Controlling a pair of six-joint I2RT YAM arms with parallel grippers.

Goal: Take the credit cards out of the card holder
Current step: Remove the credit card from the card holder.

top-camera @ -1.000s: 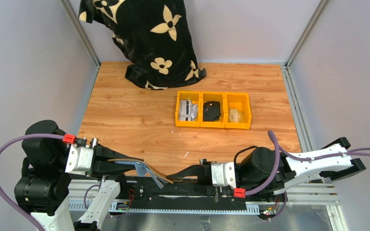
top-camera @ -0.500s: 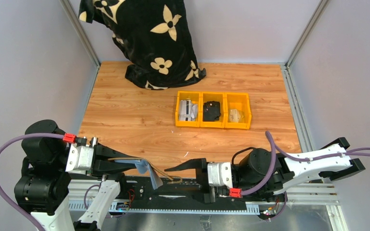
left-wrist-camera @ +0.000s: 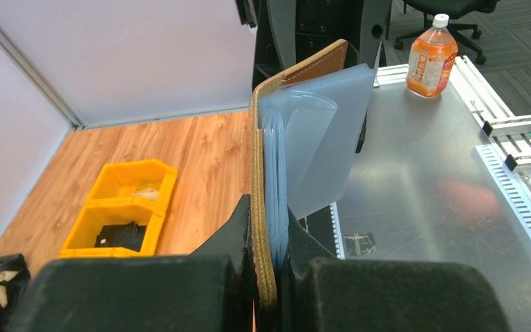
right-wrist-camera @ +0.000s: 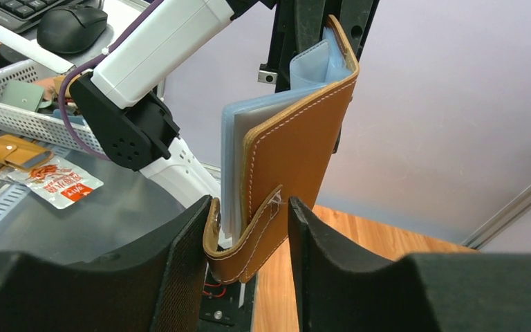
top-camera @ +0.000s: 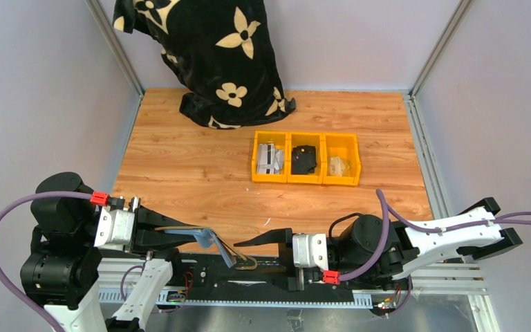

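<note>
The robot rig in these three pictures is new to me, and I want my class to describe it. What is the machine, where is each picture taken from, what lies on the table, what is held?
It is two robot arms bolted at the near edge of a wooden table, each ending in a two-finger gripper. The wide picture looks down from above; the other two come from a camera on each wrist. On the table stand three joined yellow bins holding small items, with a black flowered cloth at the back. The left gripper is shut on a brown card holder, its clear sleeves fanned open. The right gripper is open, straddling the holder's other end.
</note>
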